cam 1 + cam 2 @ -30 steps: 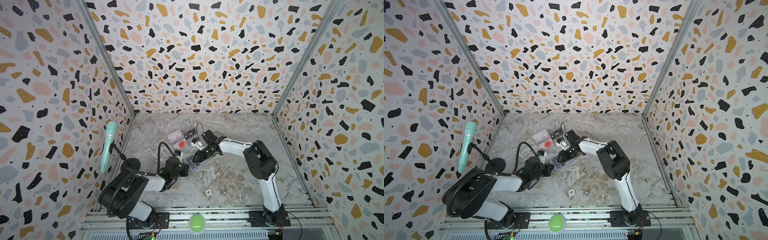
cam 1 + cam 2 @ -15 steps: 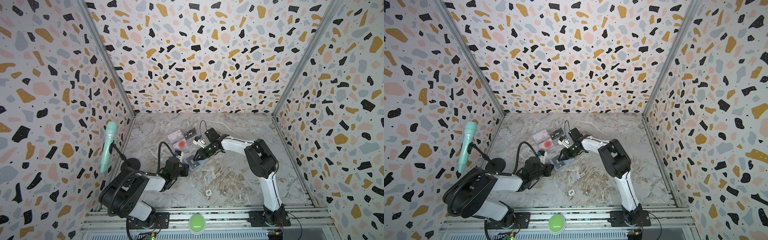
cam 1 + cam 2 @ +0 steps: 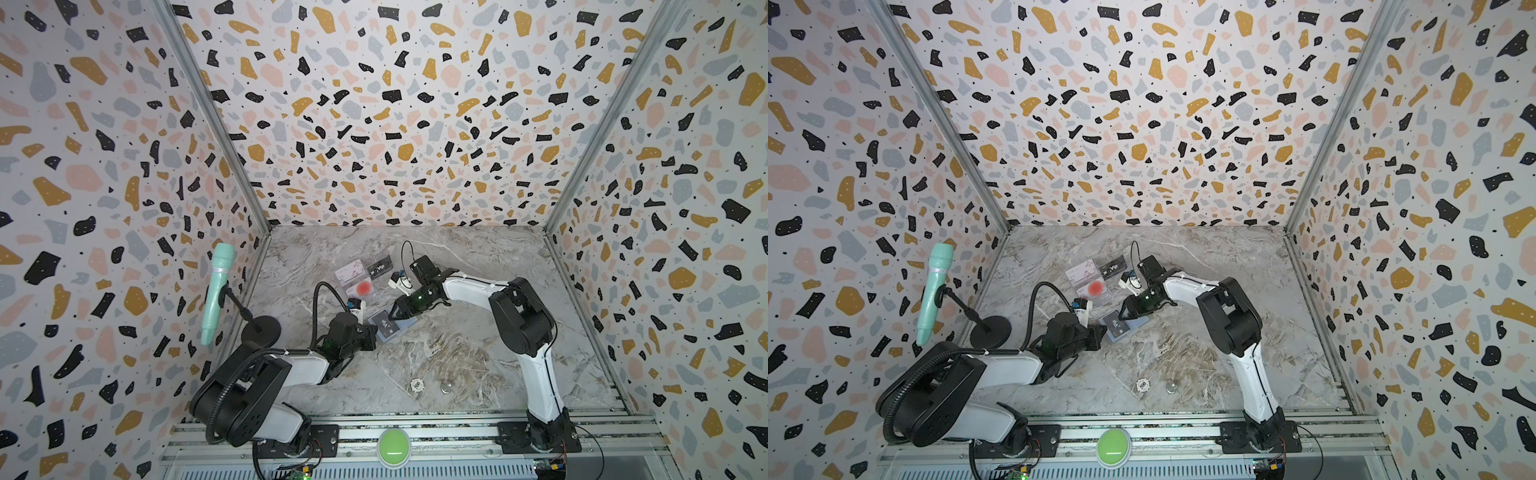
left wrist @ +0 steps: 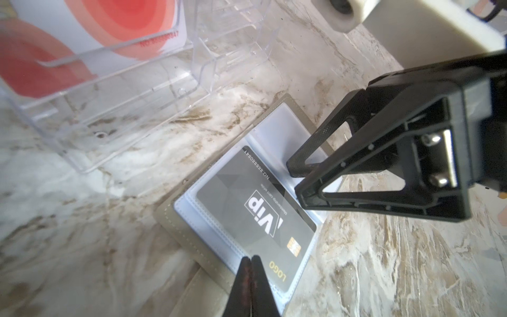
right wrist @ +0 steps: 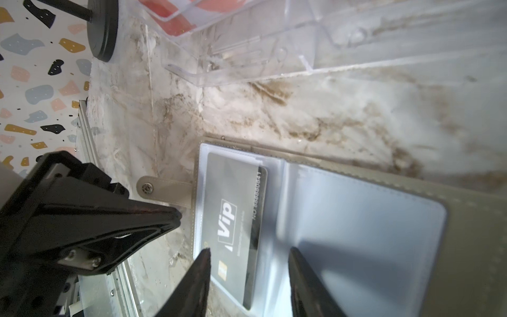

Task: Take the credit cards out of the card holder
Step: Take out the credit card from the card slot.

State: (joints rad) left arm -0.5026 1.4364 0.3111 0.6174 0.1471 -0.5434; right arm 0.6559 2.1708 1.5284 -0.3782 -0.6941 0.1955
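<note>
The taupe card holder (image 3: 400, 328) (image 3: 1140, 322) lies open on the marble floor, pale blue inside up. In its clear sleeve sits a black VIP credit card (image 3: 388, 326) (image 4: 255, 208) (image 5: 233, 219). My left gripper (image 3: 374, 333) (image 4: 251, 258) is shut, with its tips resting on the holder's near edge (image 4: 175, 227). Over the holder my right gripper (image 3: 395, 313) (image 5: 249, 251) stands open. One of its fingers is beside the card's end, the other over the fold. Other credit cards show behind: red-circle (image 3: 363, 287), pinkish-white (image 3: 351, 270) and black VIP (image 3: 380, 266).
Those cards rest in a clear plastic tray (image 3: 376, 293) (image 4: 137, 90) just behind the holder. A teal microphone (image 3: 216, 291) on a black stand (image 3: 262, 328) is by the left wall. A poker chip (image 3: 416, 385) and a coin (image 3: 446, 388) lie toward the front.
My right wrist has shifted slightly toward the back right, and its jaws stand a little wider over the holder. The left gripper has stayed shut in place.
</note>
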